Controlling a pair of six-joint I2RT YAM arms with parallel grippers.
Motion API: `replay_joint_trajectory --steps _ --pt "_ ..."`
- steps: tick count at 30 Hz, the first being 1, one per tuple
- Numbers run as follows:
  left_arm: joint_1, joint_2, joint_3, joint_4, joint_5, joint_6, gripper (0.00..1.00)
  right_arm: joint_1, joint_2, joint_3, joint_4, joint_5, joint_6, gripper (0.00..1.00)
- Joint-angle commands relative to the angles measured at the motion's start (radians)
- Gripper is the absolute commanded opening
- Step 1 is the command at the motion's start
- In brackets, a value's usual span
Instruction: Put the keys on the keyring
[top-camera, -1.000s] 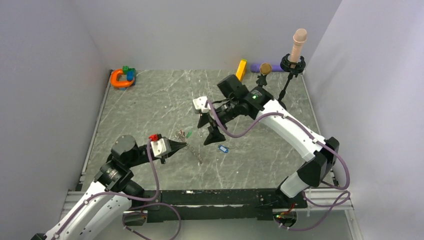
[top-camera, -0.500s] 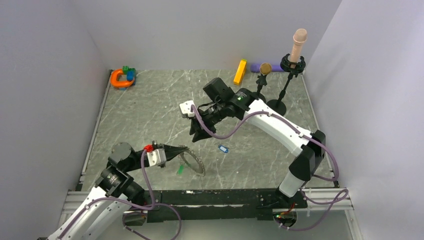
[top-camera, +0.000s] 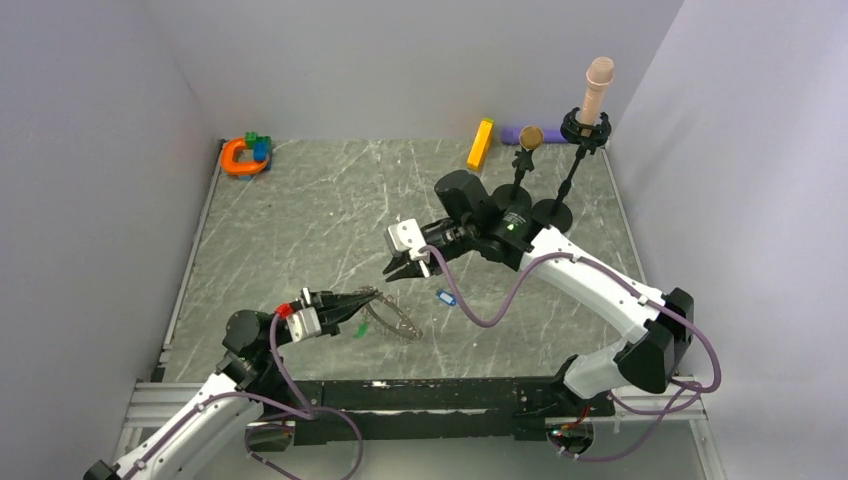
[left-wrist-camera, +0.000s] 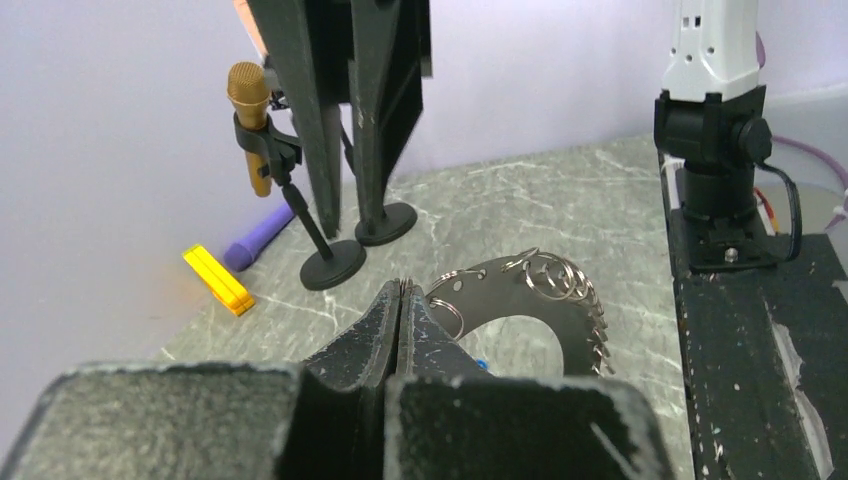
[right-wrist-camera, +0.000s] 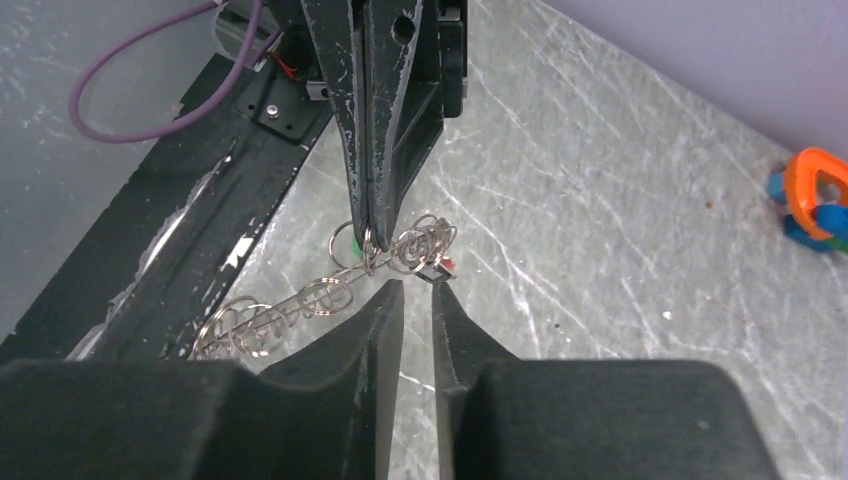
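Note:
My left gripper is shut on the rim of the keyring, a flat toothed metal ring with several small wire rings along its edge, held tilted well above the table. My right gripper hovers close over it, its jaws a narrow gap apart with nothing between them. Just past its tips a small dark key with a red head hangs at the keyring. A green key hangs from the ring. A blue key lies on the table to the right.
Two black microphone stands rise behind the right arm, with a yellow bar and a purple object at the back wall. An orange horseshoe toy sits in the far left corner. The black base rail runs along the near edge.
My right gripper's jaws have closed from wide to a narrow gap, and it shifted left, then back. My left gripper has stayed in place and turned the keyring.

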Motion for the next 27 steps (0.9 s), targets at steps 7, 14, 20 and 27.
replay_joint_trajectory --steps 7,14,20,27 --pt "-0.003 0.117 -0.032 0.47 -0.009 -0.15 0.0 0.003 -0.063 -0.144 0.256 -0.023 0.144 0.16" --pt "-0.003 0.118 -0.025 0.444 -0.019 -0.139 0.0 0.003 -0.08 -0.163 0.285 -0.048 0.174 0.2" --pt "-0.003 0.104 -0.018 0.388 -0.037 -0.125 0.0 0.003 -0.097 -0.158 0.287 -0.078 0.19 0.24" --pt "-0.003 0.102 -0.015 0.379 -0.043 -0.125 0.0 0.005 -0.091 -0.164 0.323 -0.103 0.237 0.27"
